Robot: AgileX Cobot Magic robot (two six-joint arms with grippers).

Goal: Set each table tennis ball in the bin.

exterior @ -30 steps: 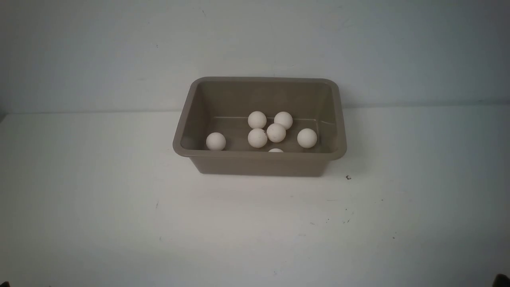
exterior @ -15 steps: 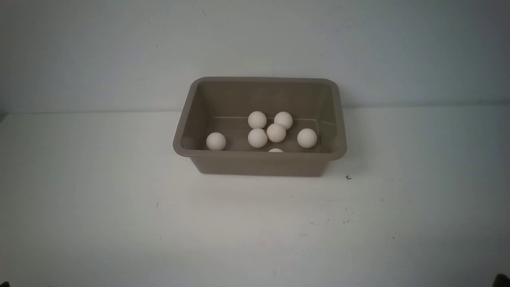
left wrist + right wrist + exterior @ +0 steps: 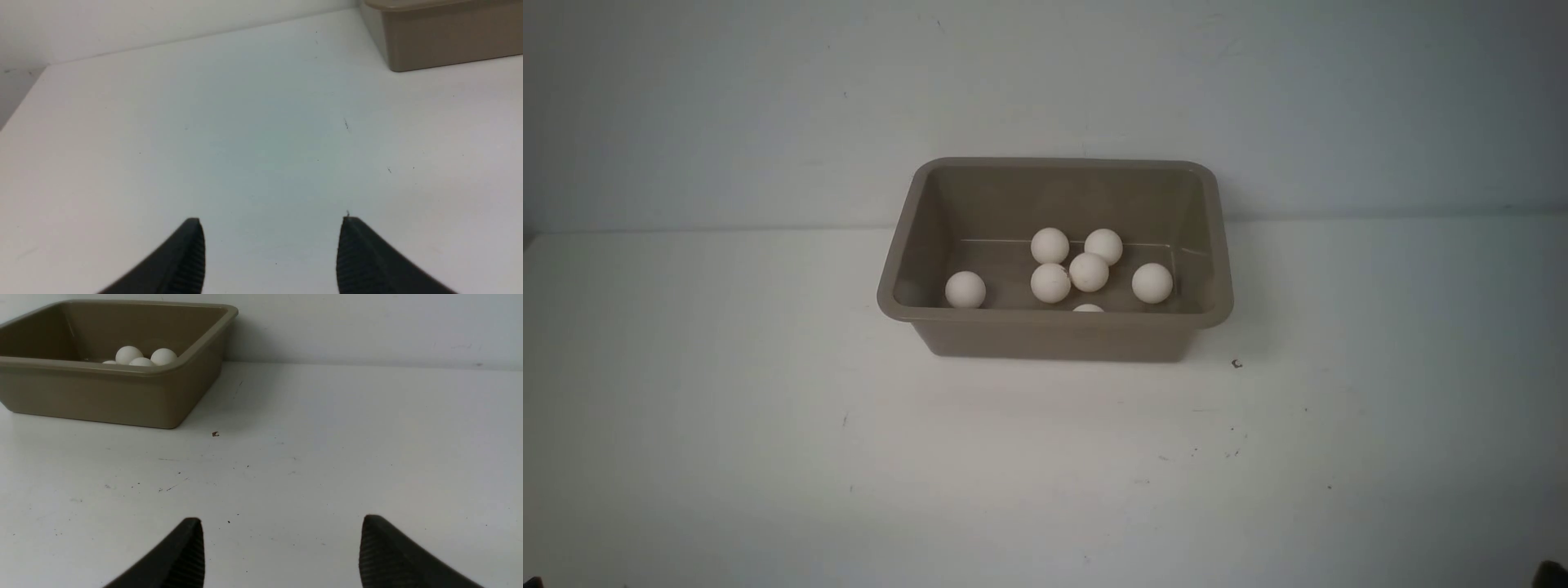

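A: Ball count?
B: 7 table tennis balls lie inside the bin, 1 half-hidden behind its near wall.
A: Grippers?
B: Left gripper and right gripper: jaws apart, empty, over the bare table.

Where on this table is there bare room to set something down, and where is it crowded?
Bare table lies left of the bin, right of it, and across the whole near side. Crowding is inside the bin only, where the table tennis balls cluster mid-floor; its far-left inside corner is free.
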